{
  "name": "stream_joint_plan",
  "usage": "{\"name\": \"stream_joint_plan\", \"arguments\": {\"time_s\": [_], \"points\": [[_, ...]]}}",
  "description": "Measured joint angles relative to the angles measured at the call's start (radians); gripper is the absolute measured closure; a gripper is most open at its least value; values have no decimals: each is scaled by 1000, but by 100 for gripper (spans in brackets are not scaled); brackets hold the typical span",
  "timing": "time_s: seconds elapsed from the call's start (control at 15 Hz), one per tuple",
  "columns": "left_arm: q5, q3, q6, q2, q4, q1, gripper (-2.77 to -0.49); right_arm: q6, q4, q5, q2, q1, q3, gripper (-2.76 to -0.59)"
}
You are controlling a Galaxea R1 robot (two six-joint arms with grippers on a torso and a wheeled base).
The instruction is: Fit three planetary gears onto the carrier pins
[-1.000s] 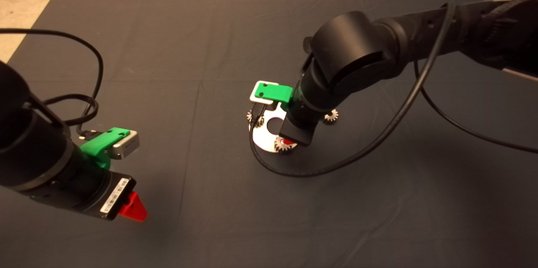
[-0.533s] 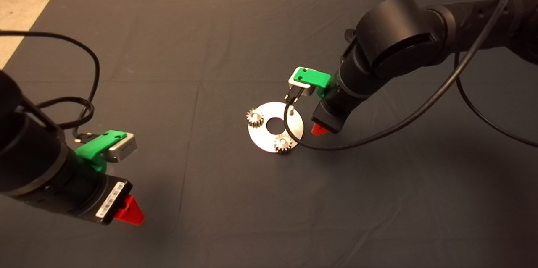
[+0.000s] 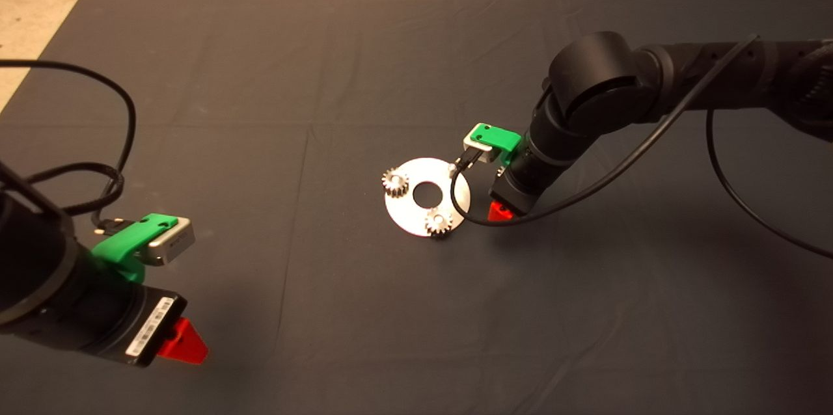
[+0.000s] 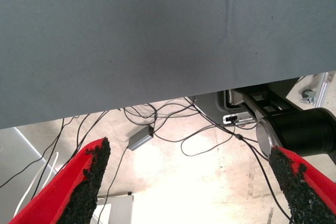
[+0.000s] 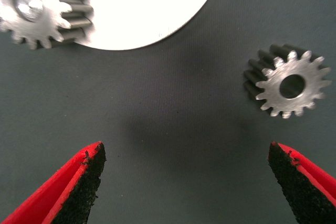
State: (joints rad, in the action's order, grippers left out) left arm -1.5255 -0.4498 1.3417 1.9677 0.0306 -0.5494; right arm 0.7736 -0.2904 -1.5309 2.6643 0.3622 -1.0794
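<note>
The carrier disc [image 3: 407, 212] lies flat mid-mat. One planetary gear [image 3: 394, 181] sits on its left pin, a second gear [image 3: 439, 222] on its near pin. The third pin [image 3: 451, 169] stands bare at the far right of the disc. My right gripper [image 3: 500, 211] hovers low just right of the disc, open and empty. In the right wrist view a loose gear [image 5: 287, 81] lies flat on the mat ahead of the open gripper [image 5: 184, 182], beside the disc's rim [image 5: 142, 14] and a mounted gear [image 5: 39, 3]. The right arm hides this loose gear in the head view.
My left gripper [image 3: 182, 343] is parked open at the mat's lower left, and its wrist view [image 4: 191, 182] shows the mat's edge with floor cables beyond. A black cable [image 3: 481, 220] loops from the right wrist next to the disc.
My right gripper has left the near-pin gear and moved right off the disc, down toward the mat. The left arm drifted slightly toward the lower left.
</note>
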Motion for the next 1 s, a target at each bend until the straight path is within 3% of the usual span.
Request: {"name": "stream_joint_plan", "arguments": {"time_s": [0.13, 0.33, 1.0], "points": [[0, 1, 0, -3, 0, 0, -217, 0, 0, 0, -2, -21, -25, -246], [0, 5, 0, -8, 1, 0, -217, 0, 0, 0, -5, -24, -44, -256], [0, 7, 0, -9, 1, 0, -217, -1, 0, 0, -8, -24, -101, -260]]}}
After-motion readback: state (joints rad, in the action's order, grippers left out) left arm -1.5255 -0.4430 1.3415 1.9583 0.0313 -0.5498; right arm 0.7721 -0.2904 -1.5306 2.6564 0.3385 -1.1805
